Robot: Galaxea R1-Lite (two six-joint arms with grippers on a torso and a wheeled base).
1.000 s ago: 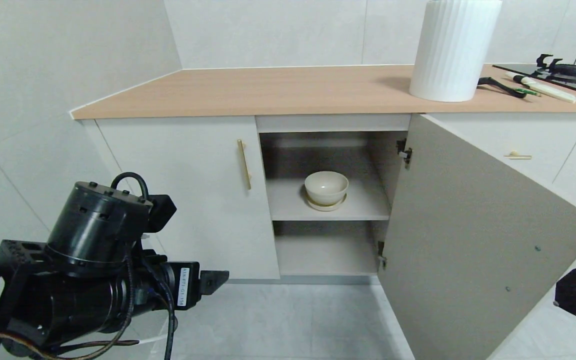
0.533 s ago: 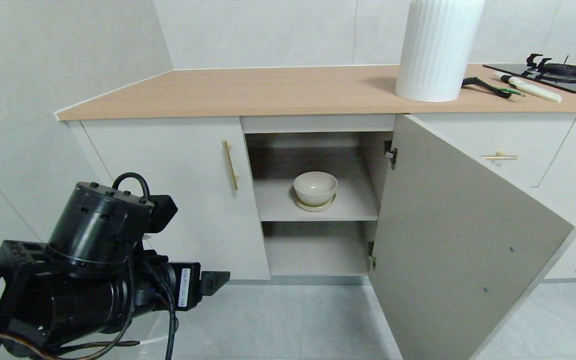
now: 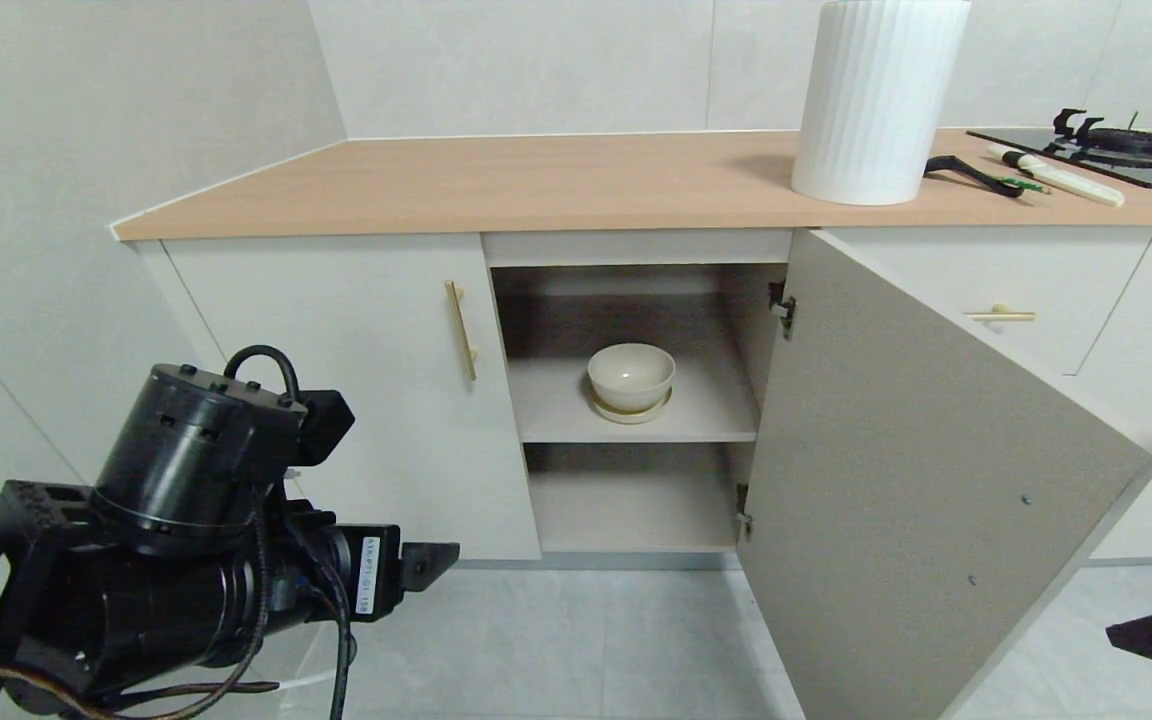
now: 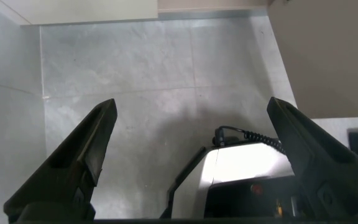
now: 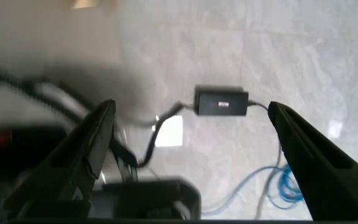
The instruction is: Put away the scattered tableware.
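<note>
the left arm [image 3: 186, 520] is matte black: a fat cylindrical joint housing [image 3: 198, 445] with small screws [image 3: 183, 370] round its cap, a black cable [image 3: 261, 358] looping off the top, a bracket [image 3: 36, 500] with square cut-outs, and a white label [image 3: 368, 585] with dark print near the wrist. the left gripper [image 4: 192, 109] and right gripper [image 5: 191, 107] have black, wedge-shaped fingers.
</note>
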